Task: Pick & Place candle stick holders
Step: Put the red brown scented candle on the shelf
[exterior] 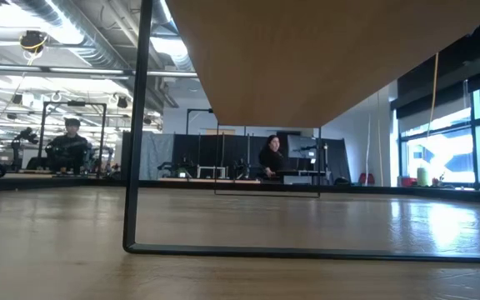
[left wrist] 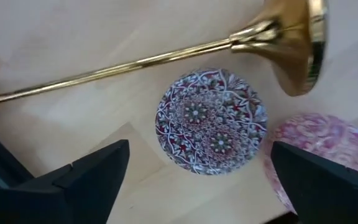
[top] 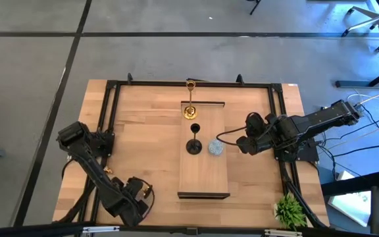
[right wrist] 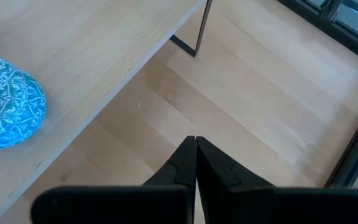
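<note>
I see a pale wooden counter on a grey floor, with a low raised shelf standing along its middle. On that shelf a gold candle stick holder stands at the far end, a black holder sits near the middle, and a low light-blue holder rests just beside the black one.

My left end effector is down at the near left corner of the counter, its fingers spread wide with nothing between them. Just ahead of it a second gold holder lies on its side, a round mauve patterned holder rests close by its flared base, and a speckled pink holder sits next to that.

My right end effector hovers over the counter just right of the shelf, fingers pressed together and empty.

A green plant stands at the near right corner. Across the room two people are at benches.
</note>
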